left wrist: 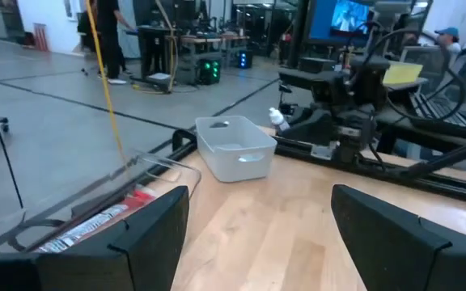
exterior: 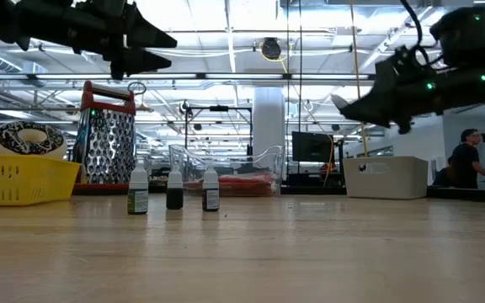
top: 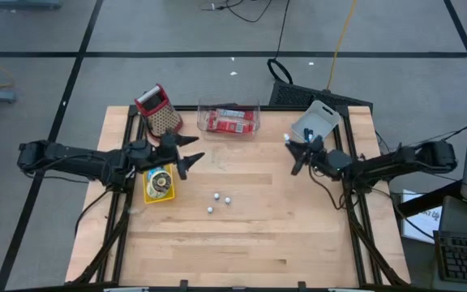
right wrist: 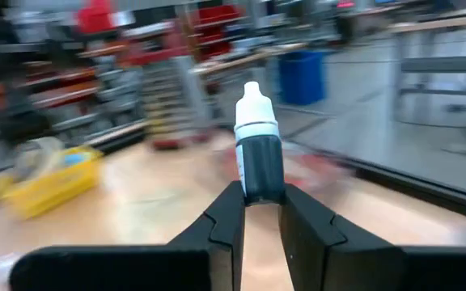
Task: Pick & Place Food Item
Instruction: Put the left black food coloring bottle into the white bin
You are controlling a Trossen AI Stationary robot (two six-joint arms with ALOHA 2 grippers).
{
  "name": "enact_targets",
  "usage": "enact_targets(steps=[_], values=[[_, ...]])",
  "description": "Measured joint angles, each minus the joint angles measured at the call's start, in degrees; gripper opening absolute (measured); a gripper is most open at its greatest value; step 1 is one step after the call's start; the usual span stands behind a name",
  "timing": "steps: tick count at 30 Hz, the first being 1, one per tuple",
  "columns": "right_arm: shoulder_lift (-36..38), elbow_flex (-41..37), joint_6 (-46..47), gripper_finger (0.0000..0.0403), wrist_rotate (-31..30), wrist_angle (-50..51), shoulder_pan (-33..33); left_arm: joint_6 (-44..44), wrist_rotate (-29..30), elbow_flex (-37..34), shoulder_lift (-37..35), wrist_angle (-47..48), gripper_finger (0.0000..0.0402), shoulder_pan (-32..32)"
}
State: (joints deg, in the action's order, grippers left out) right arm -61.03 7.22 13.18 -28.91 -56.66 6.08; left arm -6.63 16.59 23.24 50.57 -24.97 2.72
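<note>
Right wrist view: small dropper bottle [right wrist: 258,145] pinched at its base between right end effector [right wrist: 259,212] fingers, lifted near white bin [top: 315,123]. Thin, low grip; could tip or slip out mid-swing. Left end effector [top: 193,149] spread wide, empty, beside yellow basket [top: 160,183].

yellow basket [top: 157,195], red-topped grater [top: 159,111], white-capped dark bottle [right wrist: 258,145]
</note>
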Motion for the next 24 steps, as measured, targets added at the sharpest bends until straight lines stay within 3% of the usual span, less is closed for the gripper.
enact_targets(steps=[9, 24], values=[[3.8, -4.2, 0.1, 0.005, -13.2, 2.5, 5.4, 0.1, 0.0, 0.0, 0.0, -0.3, 0.0314, 0.0], [3.8, -4.3, 9.7, 0.005, -13.1, 18.7, 12.4, -0.8, -0.1, 0.0, 0.0, -0.4, 0.0314, 0.0]])
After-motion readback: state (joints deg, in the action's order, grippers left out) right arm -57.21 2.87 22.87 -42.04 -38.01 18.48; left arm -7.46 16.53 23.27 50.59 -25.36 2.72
